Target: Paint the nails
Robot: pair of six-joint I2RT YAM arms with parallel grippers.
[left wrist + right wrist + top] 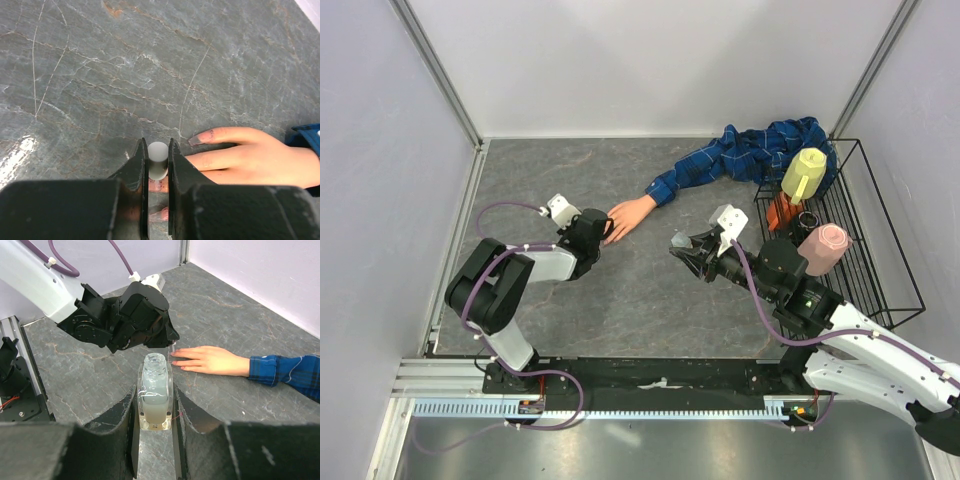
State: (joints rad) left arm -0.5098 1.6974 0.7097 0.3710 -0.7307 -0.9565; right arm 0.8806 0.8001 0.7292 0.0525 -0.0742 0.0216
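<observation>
The peach mannequin hand lies palm down, sticking out of a blue plaid sleeve. My left gripper hovers over its fingertips, shut on a white cylindrical cap that points down at the nails. One nail shows right of the jaws with dark flecks on it. Two more nails show between the fingers, below the cap. My right gripper is shut on a small clear uncapped bottle of pale liquid, held upright near the hand.
A black wire rack at the right holds a yellow mug, a pink cup and an orange item. Purple walls close in the grey stone tabletop. The left arm stands close ahead of the bottle.
</observation>
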